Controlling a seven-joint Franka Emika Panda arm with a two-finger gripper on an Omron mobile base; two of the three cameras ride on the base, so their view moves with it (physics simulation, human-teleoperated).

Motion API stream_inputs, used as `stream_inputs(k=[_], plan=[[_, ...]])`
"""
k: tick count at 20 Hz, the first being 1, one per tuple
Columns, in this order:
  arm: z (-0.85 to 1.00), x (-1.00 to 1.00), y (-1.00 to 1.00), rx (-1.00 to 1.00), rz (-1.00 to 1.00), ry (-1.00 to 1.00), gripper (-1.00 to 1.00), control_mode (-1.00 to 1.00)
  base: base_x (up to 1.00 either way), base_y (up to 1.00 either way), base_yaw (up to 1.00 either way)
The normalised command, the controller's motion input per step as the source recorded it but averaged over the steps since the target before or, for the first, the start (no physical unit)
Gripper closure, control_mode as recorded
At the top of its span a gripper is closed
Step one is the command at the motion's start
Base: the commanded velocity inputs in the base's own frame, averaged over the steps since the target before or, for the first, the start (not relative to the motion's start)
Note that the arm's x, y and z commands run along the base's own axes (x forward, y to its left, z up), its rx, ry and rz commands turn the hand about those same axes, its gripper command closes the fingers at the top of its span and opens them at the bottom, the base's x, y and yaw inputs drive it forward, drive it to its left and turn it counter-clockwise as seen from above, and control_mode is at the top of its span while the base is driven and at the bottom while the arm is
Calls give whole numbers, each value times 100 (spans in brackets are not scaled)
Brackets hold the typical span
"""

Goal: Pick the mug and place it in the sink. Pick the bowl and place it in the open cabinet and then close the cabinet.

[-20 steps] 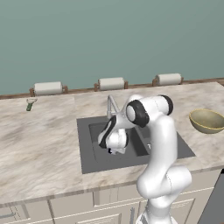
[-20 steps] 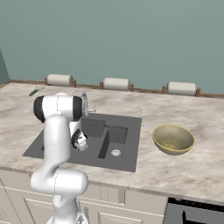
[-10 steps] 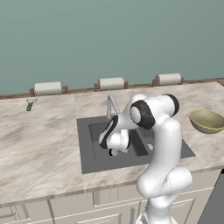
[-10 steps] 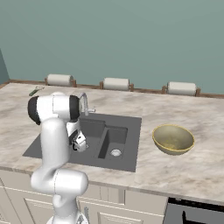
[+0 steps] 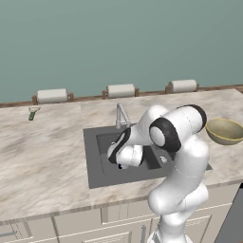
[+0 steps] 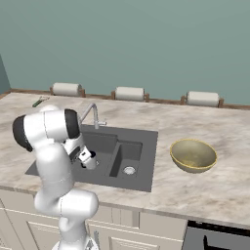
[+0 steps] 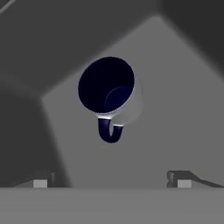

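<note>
The white mug with a navy inside (image 7: 111, 94) stands upright on the floor of the sink's large basin (image 7: 170, 113), handle towards my fingertips. My gripper (image 7: 112, 182) hangs open just above it, with nothing between the fingers. From the base cameras the gripper (image 5: 122, 163) (image 6: 91, 161) sits low inside the dark grey sink (image 5: 95, 163) (image 6: 144, 163). The olive-tan bowl (image 5: 226, 131) (image 6: 193, 155) rests on the counter to the right of the sink, well away from the gripper. No open cabinet is in view.
A chrome faucet (image 5: 120, 115) (image 6: 93, 113) rises behind the basin, close to my arm. Three paper-towel rolls (image 5: 120, 90) line the back wall. A small green item (image 5: 32, 114) lies at the far left. A black oven (image 6: 217, 239) is at lower right.
My elbow has swung outward and a little lower. The hand stays over the large basin with its jaws still open.
</note>
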Motion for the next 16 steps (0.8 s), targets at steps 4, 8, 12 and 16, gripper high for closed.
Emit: stream_inputs(k=[4,8,12,16], plan=[[68,-18,-11,0,4,0,-100,-100,0,0,0],[76,-19,-26,0,5,0,-100,-100,0,0,0],[78,-21,-14,0,2,5,-100,-100,0,0,0],[82,-8,-7,0,0,16,-100,-100,0,0,0]])
